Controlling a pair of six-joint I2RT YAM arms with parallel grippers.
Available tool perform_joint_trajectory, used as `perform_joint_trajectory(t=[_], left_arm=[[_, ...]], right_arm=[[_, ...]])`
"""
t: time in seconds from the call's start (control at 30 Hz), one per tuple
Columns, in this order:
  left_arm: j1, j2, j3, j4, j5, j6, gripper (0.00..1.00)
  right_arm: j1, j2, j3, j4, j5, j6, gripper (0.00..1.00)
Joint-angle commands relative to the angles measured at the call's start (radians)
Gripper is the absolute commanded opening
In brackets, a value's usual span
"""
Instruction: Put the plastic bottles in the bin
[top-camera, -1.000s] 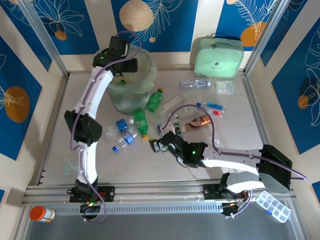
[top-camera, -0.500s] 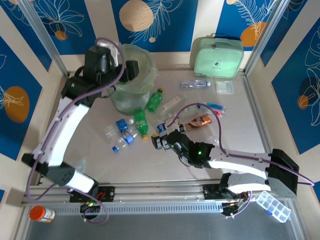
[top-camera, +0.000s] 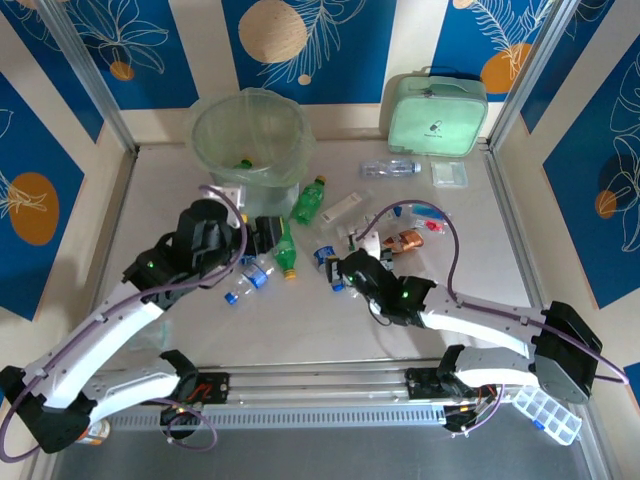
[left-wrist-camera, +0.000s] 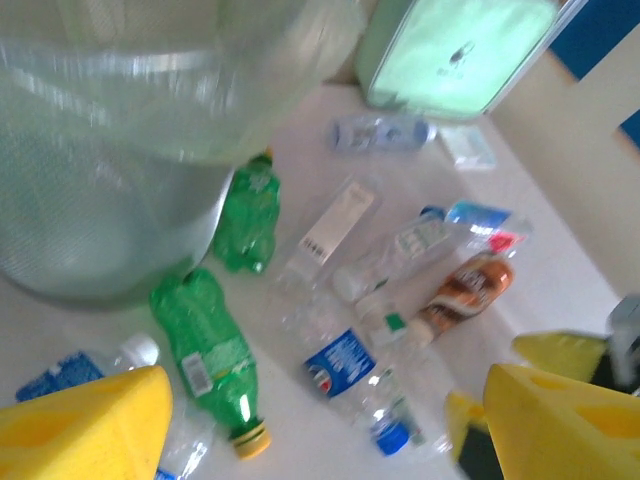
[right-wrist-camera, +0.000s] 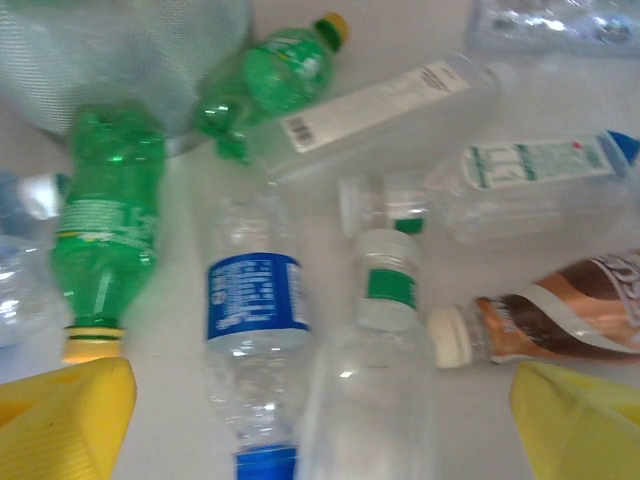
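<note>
While left tool (top-camera: 262, 236) and right tool (top-camera: 330, 268) gape empty, two green bottles (top-camera: 308, 200) (top-camera: 282, 246) lie loose.

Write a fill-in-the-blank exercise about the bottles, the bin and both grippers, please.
The green bottle has a ___ cap.
The bin is lined with a pale ___ bag.
The clear bottle with the blue cap carries a ___ label.
The left gripper and the right gripper are both ___, holding nothing.
Missing words: yellow, green, blue, open.
</note>
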Motion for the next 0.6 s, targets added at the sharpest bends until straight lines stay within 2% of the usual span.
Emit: perform_joint_trajectory(t=[0.0,0.23,0.3,0.57], left_arm=[[-0.009,-0.057,-0.104,0.162,-0.007,0.016,0.82],[-0.011,-0.098,-0.354,0.381,-0.035,0.020,0.81],[-0.010,-0.103,-0.414,0.428,-0.053,0.017,0.82],[-0.010,-0.075,-0.436,0.470,-0.033,0.005,0.82]], right_arm=[[-0.058,0.030,0.056,-0.126,-0.053,0.134,0.97],[-0.111,0.151,0.149,-0.262,-0.136,0.206,0.97],[-0.119,0.204,0.210,-0.355,-0.142,0.252,0.96],[-0.134,0.362,0.291,-0.402,-0.247,0.271,0.91]])
